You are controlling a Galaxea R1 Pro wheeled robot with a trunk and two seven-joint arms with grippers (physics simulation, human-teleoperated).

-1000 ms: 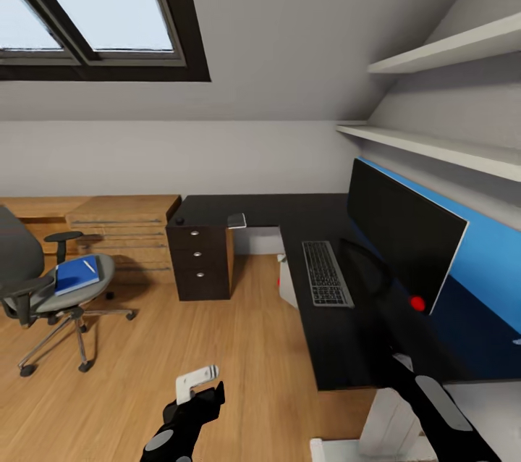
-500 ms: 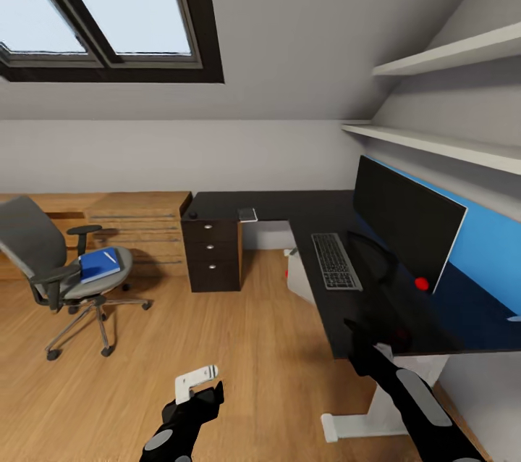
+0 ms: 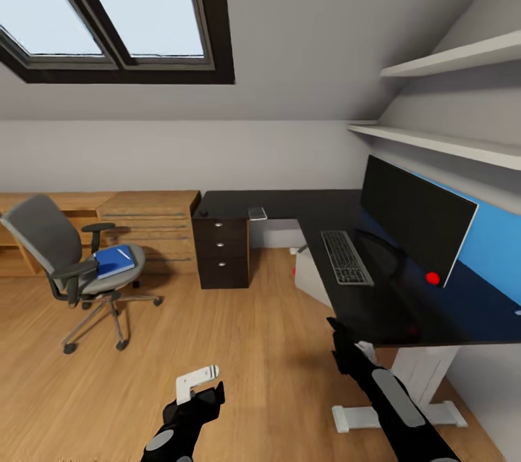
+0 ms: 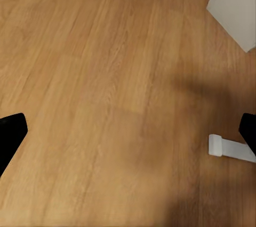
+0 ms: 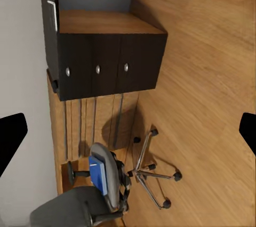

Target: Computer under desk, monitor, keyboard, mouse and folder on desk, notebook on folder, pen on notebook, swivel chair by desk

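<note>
Your left pincer [image 3: 206, 391] hangs low over the bare floor [image 3: 239, 346], fingers spread and holding nothing; the wrist view shows its tips far apart with only floorboards between. Your right pincer [image 3: 338, 335] sits just off the near edge of the desk [image 3: 376, 310], also spread and empty, pointing across the room toward the chair [image 3: 79, 259].

On the desk, the keyboard [image 3: 346, 257] lies beside the monitor [image 3: 416, 216], which stands to its right. The computer [image 3: 312, 275] sits under the desk, its red light showing. A small grey object [image 3: 257, 213], likely the mouse, rests at the far corner above the drawers [image 3: 222, 250], well apart from the keyboard.

The folder [image 3: 113, 261] still lies on the chair seat at far left, a thin whitish pen [image 3: 124, 254] on top of it. I cannot make out the notebook.

You appear to be in transit, with the folder step open. Next, I judge, you need to roll left toward the chair and bring a pincer down flat to the folder's edge.
</note>
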